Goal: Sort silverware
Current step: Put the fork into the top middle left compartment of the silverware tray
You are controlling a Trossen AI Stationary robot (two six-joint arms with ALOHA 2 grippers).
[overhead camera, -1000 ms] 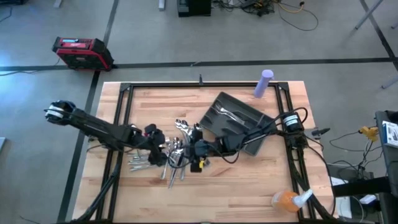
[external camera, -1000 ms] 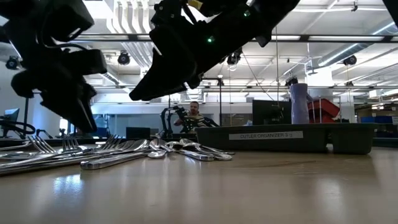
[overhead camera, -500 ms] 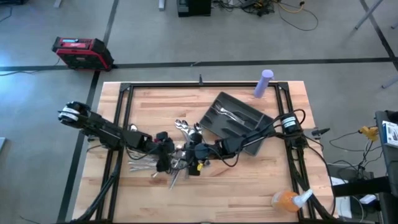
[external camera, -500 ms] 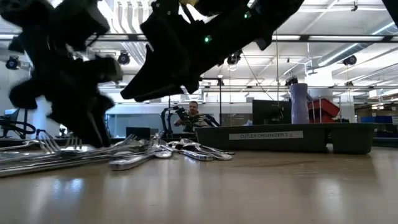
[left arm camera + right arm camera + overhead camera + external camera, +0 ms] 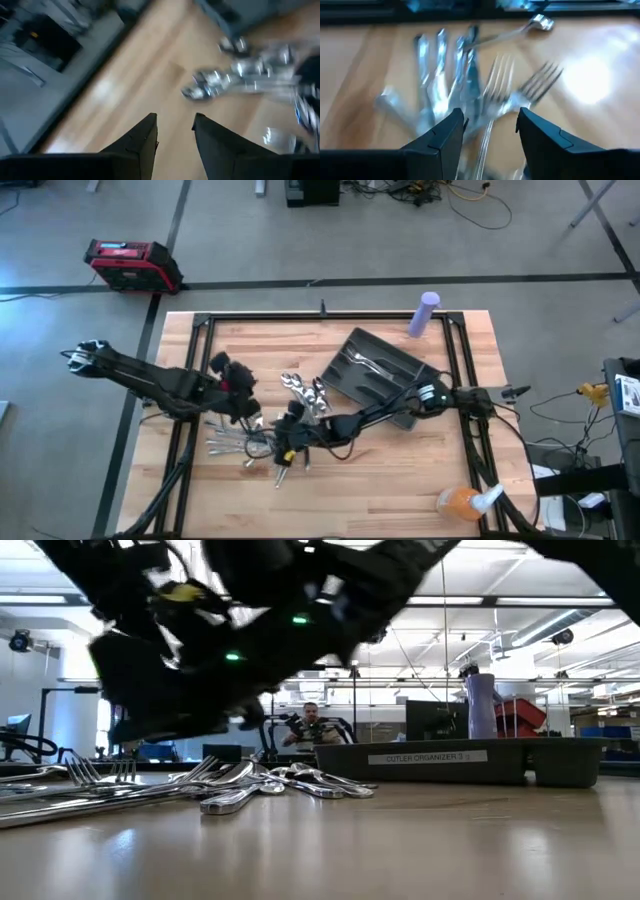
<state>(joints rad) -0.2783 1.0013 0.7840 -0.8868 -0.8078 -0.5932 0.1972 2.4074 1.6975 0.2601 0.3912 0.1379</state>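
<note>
Left gripper (image 5: 232,377) is pulling back from the silverware (image 5: 262,432) with jaws open, empty, while right gripper (image 5: 285,442) is dropping in open-jawed for a pick.

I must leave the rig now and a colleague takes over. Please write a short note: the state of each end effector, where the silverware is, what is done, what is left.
Left end effector: open, holds nothing, above the left part of the table.
Right end effector: open, holds nothing, low over the silverware pile, forks just ahead of it.
Silverware: most of it lies loose in that pile on the wood; a few spoons lie beside the tray.
Done: only a piece or two lie in the tray.
Left: nearly the whole pile is still to sort.
</note>
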